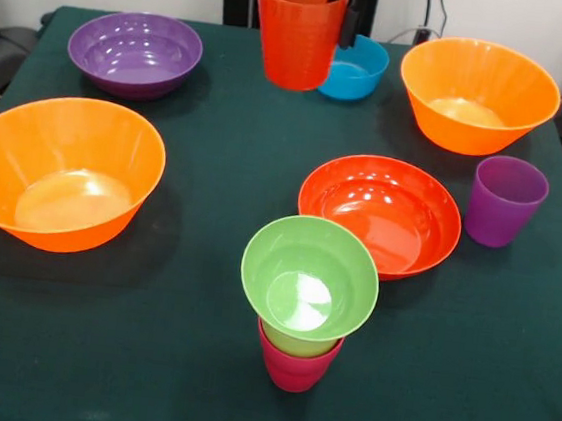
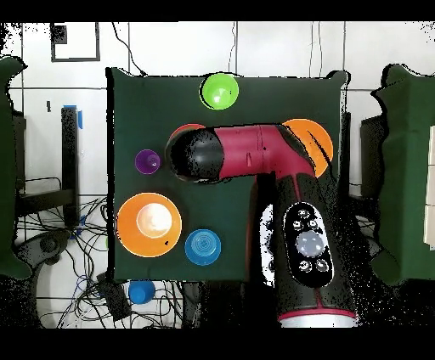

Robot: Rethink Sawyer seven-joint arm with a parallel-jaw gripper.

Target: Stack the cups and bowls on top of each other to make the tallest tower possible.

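My gripper comes down at the top middle of the front view and is shut on the rim of the orange-red cup, which hangs above the table in front of the small blue bowl. Near the front edge stands the tower: the small lime green bowl sits tilted on the lime green cup, which is nested in the crimson cup. The purple cup stands alone at the right. In the overhead view the arm hides the gripper and the held cup.
Two large orange bowls stand at the left and the back right. The purple bowl is at the back left. The red-orange bowl is just behind the tower. A small blue object lies off the table.
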